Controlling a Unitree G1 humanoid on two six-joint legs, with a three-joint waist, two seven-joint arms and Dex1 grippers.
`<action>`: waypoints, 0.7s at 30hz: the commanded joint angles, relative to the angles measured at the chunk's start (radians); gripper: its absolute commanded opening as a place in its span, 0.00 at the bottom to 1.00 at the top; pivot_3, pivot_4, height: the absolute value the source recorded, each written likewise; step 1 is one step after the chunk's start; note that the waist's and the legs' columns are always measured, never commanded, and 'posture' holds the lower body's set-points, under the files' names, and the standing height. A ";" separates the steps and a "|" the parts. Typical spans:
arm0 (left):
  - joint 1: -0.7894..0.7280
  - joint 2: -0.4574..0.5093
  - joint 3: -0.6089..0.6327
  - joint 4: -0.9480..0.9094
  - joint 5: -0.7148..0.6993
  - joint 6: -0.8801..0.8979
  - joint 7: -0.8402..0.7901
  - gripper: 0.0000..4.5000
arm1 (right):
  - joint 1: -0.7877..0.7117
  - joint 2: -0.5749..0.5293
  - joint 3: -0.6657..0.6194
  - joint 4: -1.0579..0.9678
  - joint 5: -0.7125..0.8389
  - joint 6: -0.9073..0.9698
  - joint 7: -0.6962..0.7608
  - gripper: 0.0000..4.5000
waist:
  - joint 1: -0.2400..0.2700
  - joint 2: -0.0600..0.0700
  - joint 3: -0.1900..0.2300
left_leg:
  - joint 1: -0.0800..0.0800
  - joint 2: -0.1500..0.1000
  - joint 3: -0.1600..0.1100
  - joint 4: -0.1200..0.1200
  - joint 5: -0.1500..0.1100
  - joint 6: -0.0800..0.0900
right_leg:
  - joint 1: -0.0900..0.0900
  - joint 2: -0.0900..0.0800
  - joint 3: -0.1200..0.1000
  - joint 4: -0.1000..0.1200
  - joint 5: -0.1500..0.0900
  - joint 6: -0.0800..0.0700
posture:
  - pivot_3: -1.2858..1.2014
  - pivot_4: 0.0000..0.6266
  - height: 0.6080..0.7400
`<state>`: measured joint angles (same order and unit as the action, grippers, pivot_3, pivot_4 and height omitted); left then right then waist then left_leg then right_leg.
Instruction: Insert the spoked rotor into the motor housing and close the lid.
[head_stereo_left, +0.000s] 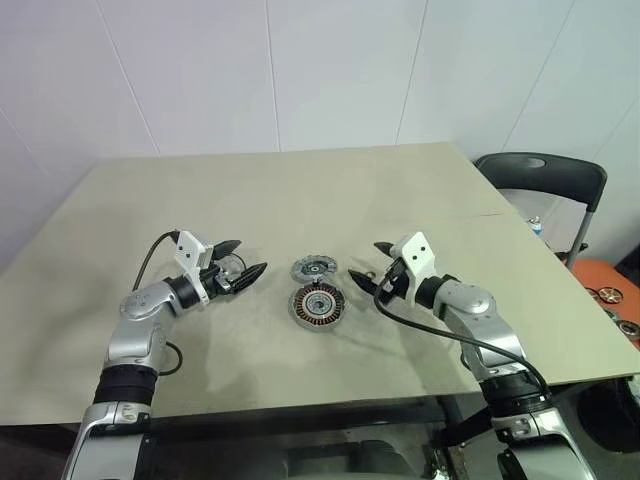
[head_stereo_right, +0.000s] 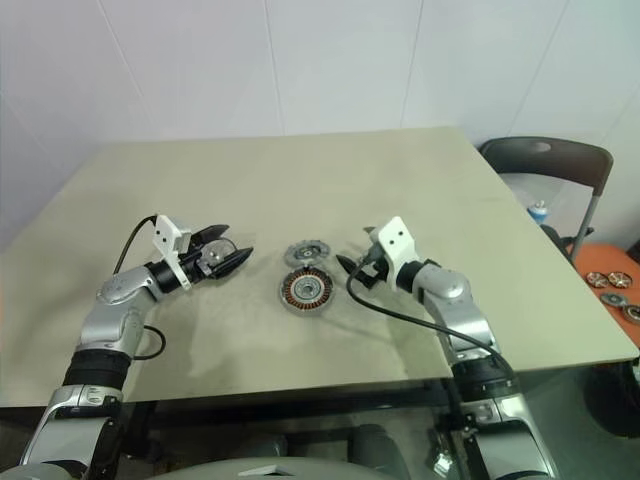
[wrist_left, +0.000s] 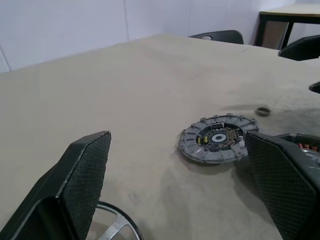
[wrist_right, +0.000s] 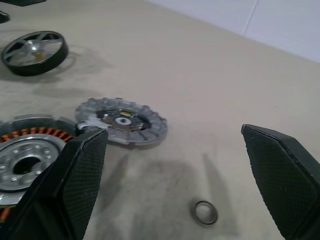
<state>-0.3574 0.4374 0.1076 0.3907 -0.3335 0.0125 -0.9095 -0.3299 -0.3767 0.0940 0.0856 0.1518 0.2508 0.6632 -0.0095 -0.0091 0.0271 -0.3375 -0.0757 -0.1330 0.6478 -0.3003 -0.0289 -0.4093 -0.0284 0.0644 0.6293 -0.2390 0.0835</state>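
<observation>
The spoked rotor (head_stereo_left: 231, 265) lies flat on the table, dark-rimmed with silver spokes, right under my left gripper (head_stereo_left: 246, 257). That gripper hovers open above it, holding nothing. The motor housing (head_stereo_left: 317, 304), a round base with a coppery winding ring, sits at the table's middle. Just behind it, touching or nearly so, lies the lid (head_stereo_left: 313, 268), a grey notched-rim disc with a circuit board showing (wrist_left: 216, 138). My right gripper (head_stereo_left: 368, 262) stands open and empty to the right of both, pointing toward them. In the right wrist view the rotor (wrist_right: 34, 51) shows beyond the lid (wrist_right: 122, 121).
A small metal ring (wrist_right: 205, 212) lies on the table (head_stereo_left: 300, 190) beneath my right gripper. A dark chair (head_stereo_left: 545, 180) stands off the table's right side, with an orange surface (head_stereo_left: 610, 290) holding round parts beyond it.
</observation>
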 joint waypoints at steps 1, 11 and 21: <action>0.003 0.019 -0.007 -0.026 0.009 -0.018 -0.027 1.00 | 0.010 -0.033 0.008 -0.049 0.011 0.020 0.046 0.99 | 0.000 0.000 0.000 | 0.000 0.000 0.000 0.000 0.000 0.000 | 0.000 0.000 0.000 0.000 0.000 0.000 | 0.52 0.00 1.00; 0.052 0.026 -0.077 -0.101 -0.016 0.049 -0.163 1.00 | 0.038 -0.074 0.047 -0.091 0.007 0.035 0.129 0.99 | -0.001 0.000 0.000 | 0.001 0.000 0.000 0.000 0.000 0.000 | 0.001 0.000 0.000 0.000 0.000 0.000 | 0.52 0.00 1.00; 0.063 0.021 -0.110 -0.080 0.052 -0.004 -0.139 1.00 | 0.020 -0.072 0.046 -0.045 -0.040 -0.009 0.083 0.99 | 0.001 0.000 0.000 | 0.000 0.000 0.000 0.000 0.000 0.000 | 0.000 0.000 0.000 0.000 0.000 0.000 | 0.52 0.00 1.00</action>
<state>-0.2843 0.4547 0.0052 0.3145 -0.3116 0.0500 -1.0710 -0.2800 -0.4521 0.1542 0.0455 0.1208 0.2716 0.7612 -0.0087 -0.0090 0.0272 -0.3373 -0.0755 -0.1327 0.6480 -0.3004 -0.0288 -0.4088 -0.0283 0.0643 0.6290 -0.2392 0.0834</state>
